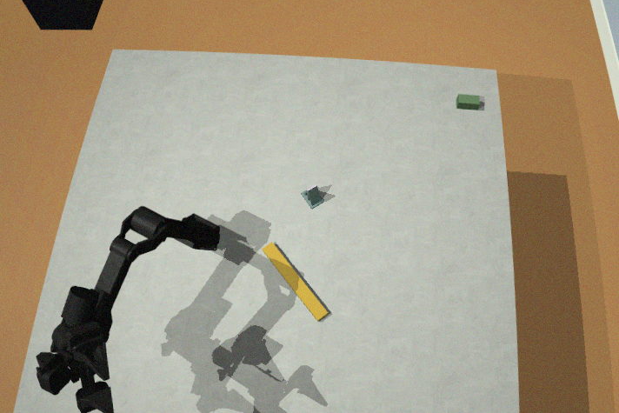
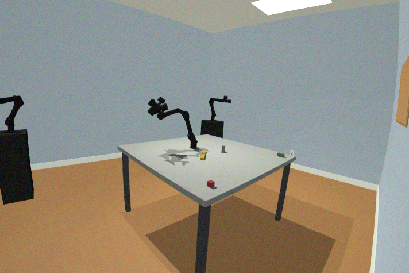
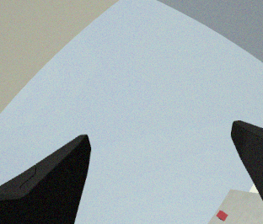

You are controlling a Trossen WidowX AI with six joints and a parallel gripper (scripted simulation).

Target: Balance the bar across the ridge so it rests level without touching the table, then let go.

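Note:
The yellow bar lies flat on the table, set slantwise in the top view, with part of the arm's shadow across it. The small grey-teal ridge stands apart from the bar, beyond its upper end in that view. My gripper is wide open, with nothing between the fingers. It is raised high above the table, away from the bar and ridge, and the wrist view looks mostly at wall and ceiling. Neither bar nor ridge shows in the wrist view.
A green block lies near a far table corner. A red cube sits near another corner. Two other arms stand on black pedestals off the table.

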